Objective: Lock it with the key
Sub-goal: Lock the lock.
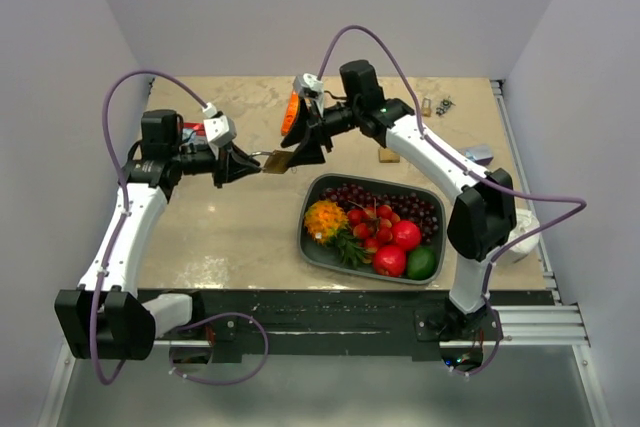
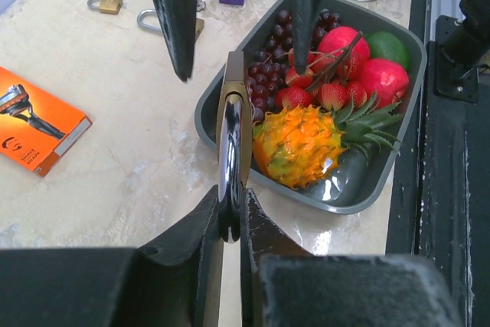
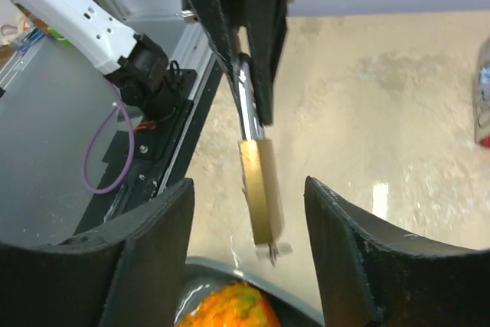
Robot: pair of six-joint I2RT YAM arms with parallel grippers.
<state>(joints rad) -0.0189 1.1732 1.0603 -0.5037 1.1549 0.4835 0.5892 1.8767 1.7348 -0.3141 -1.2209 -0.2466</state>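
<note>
We see the padlock (image 3: 260, 189) held in the air above the worktop (image 1: 230, 237), between the two arms and near the fruit tray (image 2: 367, 181). The left jaws are pinching its steel shackle (image 2: 230, 160). The right jaws stand spread on either side of the brass body, touching nothing. The key (image 3: 273, 251) sticks out of the body's end opposite the shackle. We judge the lock dense, rigid and slick, so it may pivot in that pinch. We would grip the small key head flat across its faces to turn it.
</note>
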